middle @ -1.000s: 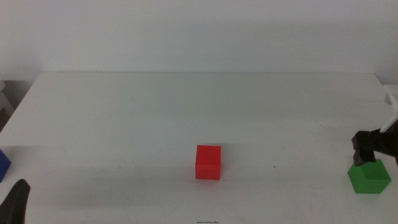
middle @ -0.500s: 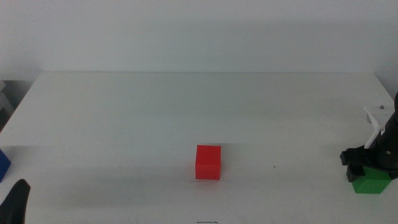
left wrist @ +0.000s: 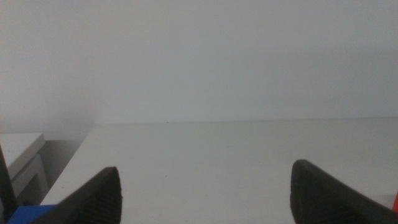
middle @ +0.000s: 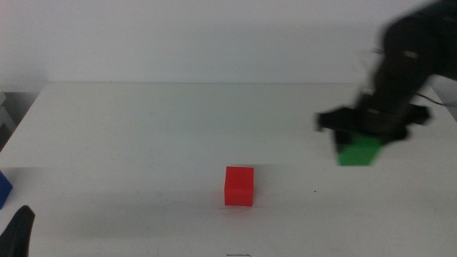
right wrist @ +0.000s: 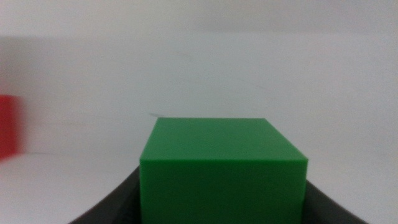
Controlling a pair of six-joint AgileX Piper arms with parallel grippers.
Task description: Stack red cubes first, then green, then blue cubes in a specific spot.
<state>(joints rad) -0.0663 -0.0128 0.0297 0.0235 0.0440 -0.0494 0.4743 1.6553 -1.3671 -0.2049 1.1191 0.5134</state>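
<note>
The green cube (right wrist: 224,165) was clamped between the right gripper's (right wrist: 222,193) dark fingers (right wrist: 115,205) — the red cube (right wrist: 9,127) was glimpsed blurred beyond.

One red cube (middle: 239,186) sits on the white surface (middle: 143,135); one green cube (middle: 359,151) is visible; one blue cube (middle: 3,190) shows partly at the edge; three cubes in all; two grippers appear, the right gripper (middle: 364,128) and the left gripper (left wrist: 205,196).
</note>
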